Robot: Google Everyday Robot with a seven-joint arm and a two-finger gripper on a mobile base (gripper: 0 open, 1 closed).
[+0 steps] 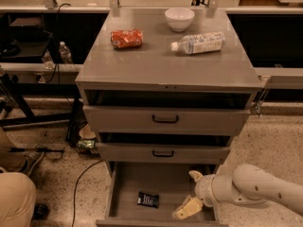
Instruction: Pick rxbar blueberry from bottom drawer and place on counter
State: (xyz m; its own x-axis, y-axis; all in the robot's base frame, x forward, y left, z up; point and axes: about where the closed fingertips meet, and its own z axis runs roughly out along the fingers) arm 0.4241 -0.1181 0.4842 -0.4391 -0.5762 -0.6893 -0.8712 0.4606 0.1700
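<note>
Hovering spread inside the bottom drawer [142, 179], right of the rxbar blueberry [148, 199], the end effector [191, 193] holds nothing; grasping it and placing it on the desk [161, 66] are not yet done.

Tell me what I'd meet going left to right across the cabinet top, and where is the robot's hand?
Crushed red can → white bowl → plastic bottle, all on the counter. The gripper, open, hangs over the right side of the bottom drawer, right of the rxbar blueberry.
</note>
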